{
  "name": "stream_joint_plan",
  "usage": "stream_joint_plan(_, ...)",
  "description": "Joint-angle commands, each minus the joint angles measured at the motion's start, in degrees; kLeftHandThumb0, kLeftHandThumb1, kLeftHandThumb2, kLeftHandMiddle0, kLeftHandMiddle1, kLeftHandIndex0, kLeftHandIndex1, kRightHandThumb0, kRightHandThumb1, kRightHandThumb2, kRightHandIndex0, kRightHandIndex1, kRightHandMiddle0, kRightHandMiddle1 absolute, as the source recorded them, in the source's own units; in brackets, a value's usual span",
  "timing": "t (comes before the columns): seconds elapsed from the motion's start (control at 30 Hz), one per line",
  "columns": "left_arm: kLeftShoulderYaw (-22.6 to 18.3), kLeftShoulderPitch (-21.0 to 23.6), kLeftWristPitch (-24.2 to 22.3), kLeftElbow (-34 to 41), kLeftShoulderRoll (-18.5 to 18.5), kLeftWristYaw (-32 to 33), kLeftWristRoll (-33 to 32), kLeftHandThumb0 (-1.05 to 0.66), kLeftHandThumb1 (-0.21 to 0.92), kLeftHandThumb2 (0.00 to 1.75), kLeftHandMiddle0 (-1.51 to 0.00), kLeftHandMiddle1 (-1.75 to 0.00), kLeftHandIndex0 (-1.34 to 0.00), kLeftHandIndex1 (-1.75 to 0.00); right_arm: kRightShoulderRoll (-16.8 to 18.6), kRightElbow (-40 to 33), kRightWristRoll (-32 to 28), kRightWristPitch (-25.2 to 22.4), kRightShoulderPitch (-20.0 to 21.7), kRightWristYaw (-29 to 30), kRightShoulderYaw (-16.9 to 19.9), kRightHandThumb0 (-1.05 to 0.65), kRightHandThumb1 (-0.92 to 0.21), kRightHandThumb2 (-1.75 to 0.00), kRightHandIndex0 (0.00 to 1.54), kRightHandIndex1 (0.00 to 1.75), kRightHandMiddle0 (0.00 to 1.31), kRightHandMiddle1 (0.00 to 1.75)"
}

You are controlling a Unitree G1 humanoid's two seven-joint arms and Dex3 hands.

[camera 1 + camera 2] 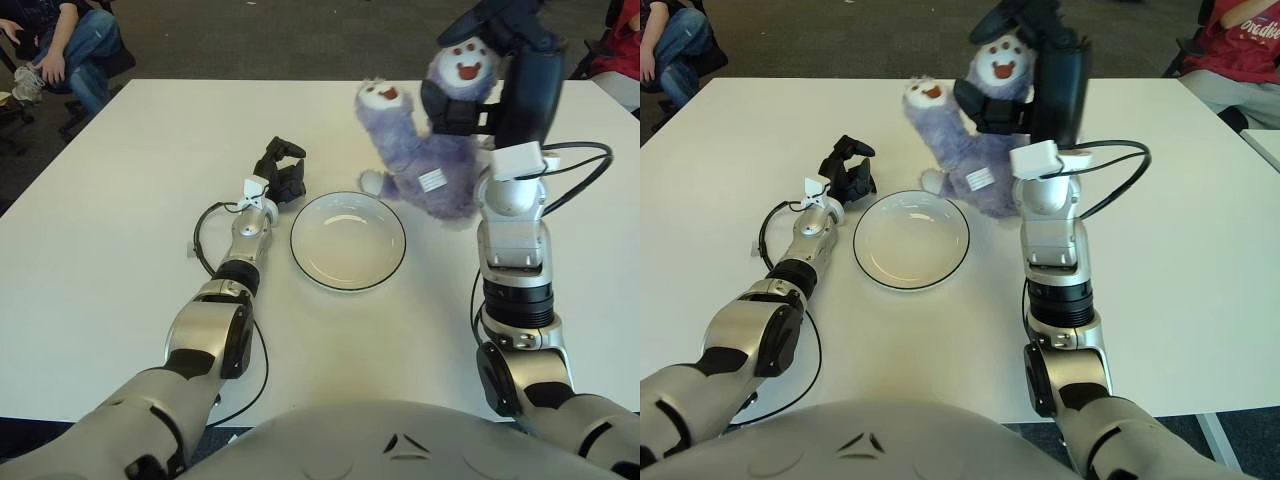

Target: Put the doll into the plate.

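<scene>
White tabletop [120, 200] fills the work area, with dark carpet behind it and seated people at the far corners. We see the plate [348, 240] — white with a dark rim — standing empty near the middle of the table, directly ahead of the robot. The doll [425, 165], a purple plush with pale paw pads and a small white tag, is held by the right hand [480, 85], whose dark fingers are clamped around one raised limb. The doll's body hangs below that grip, just behind and to the right of the plate's far rim; we cannot tell whether its lower end touches the table or hangs slightly clear. No part of the doll lies inside the plate. The left hand [280, 172] shows just beside the plate's left rim, fingers curled and holding nothing — it takes no part in the work at this point. We judge the task to be roughly midway: the grasp is made and the doll is brought close to the plate, but the placement is not yet done. What remains is to carry the doll over the plate's centre, lower it into the dish and release the grip.
</scene>
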State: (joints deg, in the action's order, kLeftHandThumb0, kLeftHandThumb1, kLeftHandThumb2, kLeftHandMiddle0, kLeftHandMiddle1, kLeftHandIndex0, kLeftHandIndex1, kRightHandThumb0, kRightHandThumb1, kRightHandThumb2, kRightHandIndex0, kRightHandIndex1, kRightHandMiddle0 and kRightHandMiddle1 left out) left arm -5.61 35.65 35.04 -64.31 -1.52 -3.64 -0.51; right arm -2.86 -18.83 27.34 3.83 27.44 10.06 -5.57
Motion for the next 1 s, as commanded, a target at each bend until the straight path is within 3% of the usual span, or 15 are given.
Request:
stream_joint_plan(0.0, 0.4, -6.4, -2.2, -4.0, 1.0, 0.0, 0.6, -0.39, 0.66, 0.89, -0.99, -1.75, -0.36, -1.75, 0.7, -2.6, -2.5, -5.0, 0.5, -5.0, -1.4, -0.01, -0.20, -1.29, 0.74, 1.55, 0.69, 1.46)
stream_joint_plan(0.2, 0.6, -6.3, -2.8, -3.9, 1.1, 0.2, 0.9, -0.39, 0.66, 0.89, -0.99, -1.75, -0.36, -1.75, 2.2, -0.8, -2.0, -9.5, 4.0, -7.2, -2.7, 0.00, -0.18, -1.37, 0.69, 1.60, 0.68, 1.58)
stream_joint_plan(0.33, 0.6, -6.4, -2.6, -3.8, 1.5, 0.3, 0.9, -0.39, 0.66, 0.89, -0.98, -1.75, -0.36, -1.75, 2.7, 6.6, -0.2, -7.5, 9.8, -4.8, -4.0, 0.00, -0.17, -1.40, 0.67, 1.63, 0.67, 1.61)
stream_joint_plan(0.97, 0.3, -6.8, -1.2, -3.3, 2.4, 0.2, 0.7, -0.39, 0.66, 0.88, -0.97, -1.75, -0.35, -1.75, 0.0, 8.9, 1.7, -5.0, 5.6, -6.9, -9.4, -0.01, -0.16, -1.43, 0.66, 1.66, 0.66, 1.63)
